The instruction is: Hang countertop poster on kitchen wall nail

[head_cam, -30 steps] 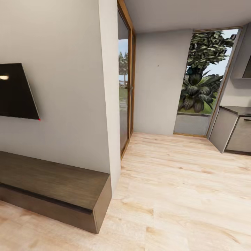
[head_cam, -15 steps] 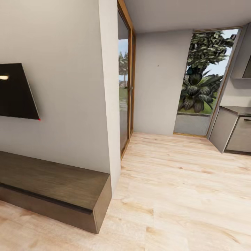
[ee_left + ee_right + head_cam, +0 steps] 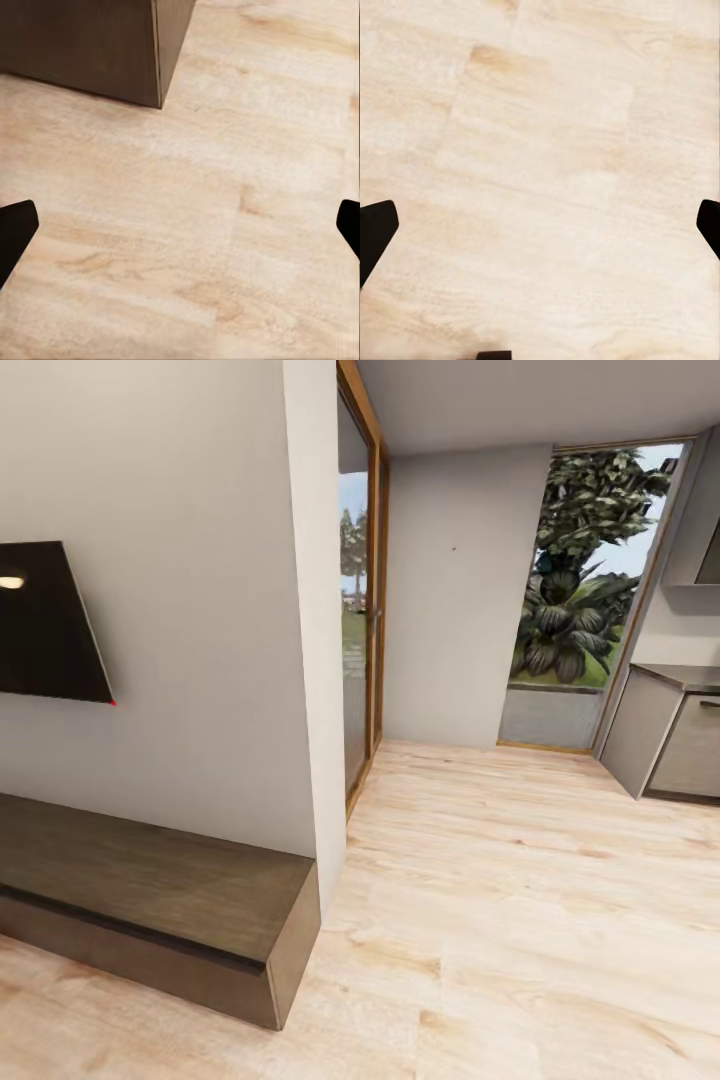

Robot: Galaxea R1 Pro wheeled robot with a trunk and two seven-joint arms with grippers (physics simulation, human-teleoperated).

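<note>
Both grippers are empty: the left gripper (image 3: pixel 180 225) and the right gripper (image 3: pixel 540 225) hang over the light wooden floor (image 3: pixel 520 920) with fingers wide apart. The poster is not visible, so I judge that nothing of the task is done. The kitchen countertop (image 3: pixel 690 676) shows at the far right, well apart from the robot. A tiny dark speck, probably a wall nail (image 3: pixel 453 547), sits on the grey far wall. Near the left are the dark wooden bench (image 3: pixel 150 880) and the black TV screen (image 3: pixel 45 625).
</note>
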